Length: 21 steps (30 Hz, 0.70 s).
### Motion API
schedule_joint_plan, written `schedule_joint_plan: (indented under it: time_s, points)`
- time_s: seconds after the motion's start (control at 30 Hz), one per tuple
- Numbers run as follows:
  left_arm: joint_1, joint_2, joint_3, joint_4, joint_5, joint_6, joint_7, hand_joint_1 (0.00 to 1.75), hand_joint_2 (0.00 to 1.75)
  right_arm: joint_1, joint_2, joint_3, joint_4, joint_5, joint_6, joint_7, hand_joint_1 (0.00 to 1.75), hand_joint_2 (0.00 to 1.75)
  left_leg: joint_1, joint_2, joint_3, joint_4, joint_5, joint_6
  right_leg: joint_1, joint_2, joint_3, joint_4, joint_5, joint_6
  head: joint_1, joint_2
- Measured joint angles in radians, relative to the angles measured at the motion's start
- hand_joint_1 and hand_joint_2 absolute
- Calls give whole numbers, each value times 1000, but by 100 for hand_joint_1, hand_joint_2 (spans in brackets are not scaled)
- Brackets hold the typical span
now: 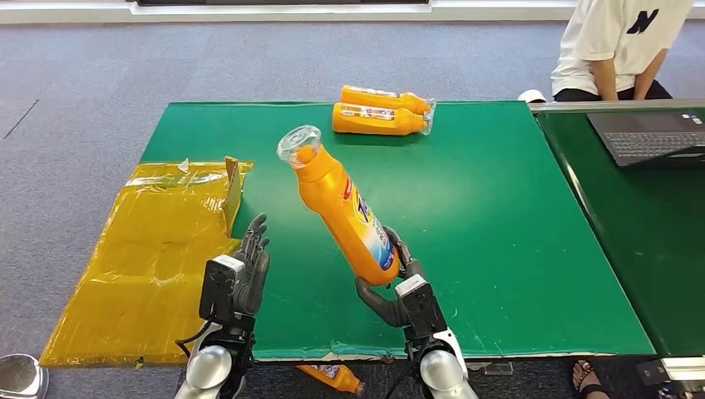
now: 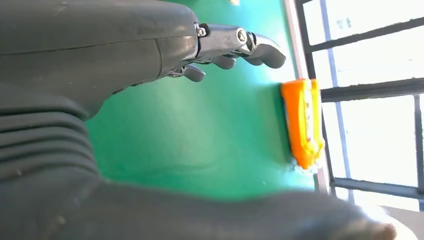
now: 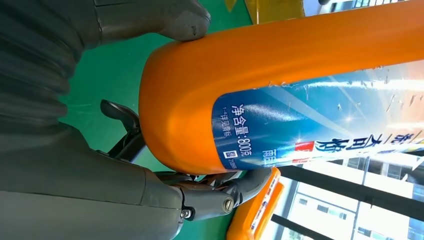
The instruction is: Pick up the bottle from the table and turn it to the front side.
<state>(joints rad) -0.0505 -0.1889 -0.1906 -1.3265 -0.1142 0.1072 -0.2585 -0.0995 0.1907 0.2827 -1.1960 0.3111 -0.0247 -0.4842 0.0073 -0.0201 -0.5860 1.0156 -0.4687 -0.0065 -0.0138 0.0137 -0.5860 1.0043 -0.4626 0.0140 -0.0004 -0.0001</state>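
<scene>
You had the right robot hand point(image 1: 397, 287) gripping the orange bottle point(image 1: 342, 208) by its base, thumb on one side and fingers point(image 3: 250, 184) curled round the other, as the right wrist view showed. The bottle was lifted clear of the green surface point(image 1: 499, 216), tilted with its clear cap point(image 1: 299, 143) leaning away from the robot and toward its left, and the blue label point(image 1: 376, 233) faced the robot's right. Your left robot hand point(image 1: 249, 262) held nothing; its fingers point(image 2: 260, 47) were extended and apart, raised near the front edge of the surface, just beside the yellow plastic sheet point(image 1: 150, 258) that covered the left end and hung past it. Two more orange bottles point(image 1: 382, 112) lay on their sides together at the far edge of the surface, well apart from the held one. A person in a white shirt point(image 1: 619, 46) sat beyond the far right corner, near an open laptop point(image 1: 653, 137) on the neighbouring table.
</scene>
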Motion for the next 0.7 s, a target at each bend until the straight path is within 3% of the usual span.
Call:
schedule_joint_plan:
  time_s: [0.03,0.17,0.2,0.33,0.7]
  points:
    - [-5,0,-5,-2,-7,-2,2,0,175,-1,1,0,4,1,1,0,175,175,0,0,0,0,0,0,0,0,0,0,0,0,0,0]
    - [-21,1,-23,-2,-26,-15,7,0,0,-3,2,0,14,9,2,1,175,175,0,0,0,0,0,0,0,0,0,0,0,0,0,0]
    - [-27,1,-28,-1,-29,-23,10,0,0,-4,2,0,17,12,2,1,175,175,0,0,0,0,0,0,0,0,0,0,0,0,0,0]
    - [-64,4,-56,12,-34,-63,27,0,175,-7,2,0,31,27,4,1,175,175,0,0,0,0,0,0,0,0,0,0,0,0,0,0]
    - [-130,14,-128,66,-10,-131,60,0,175,-12,7,0,68,44,10,-2,175,175,0,0,0,0,0,0,0,0,0,0,0,0,0,0]
